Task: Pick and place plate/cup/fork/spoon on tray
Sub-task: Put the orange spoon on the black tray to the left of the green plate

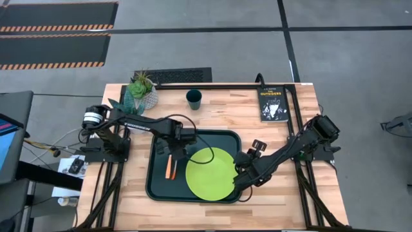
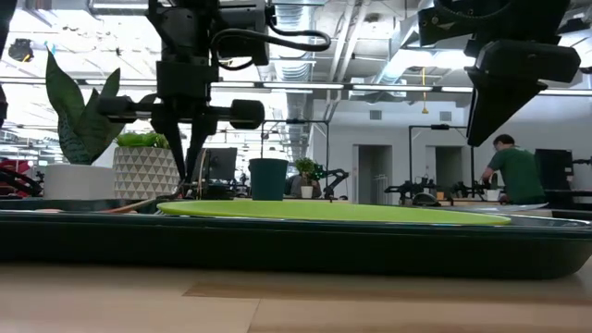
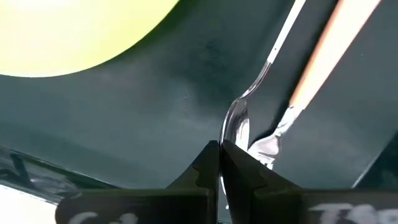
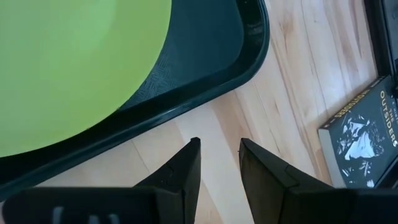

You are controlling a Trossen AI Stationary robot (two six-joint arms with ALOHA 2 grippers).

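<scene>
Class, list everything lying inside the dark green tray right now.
Inside the tray: the lime-green plate, plus the fork and spoon beside it, under the left claw. Whatever the plate covers is hidden.

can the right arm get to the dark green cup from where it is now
Probably yes. The cup stands alone on the table behind the tray, nothing beside it. The right claw sits open at the tray's right rim, holding nothing, though it's a fair reach across.
</scene>
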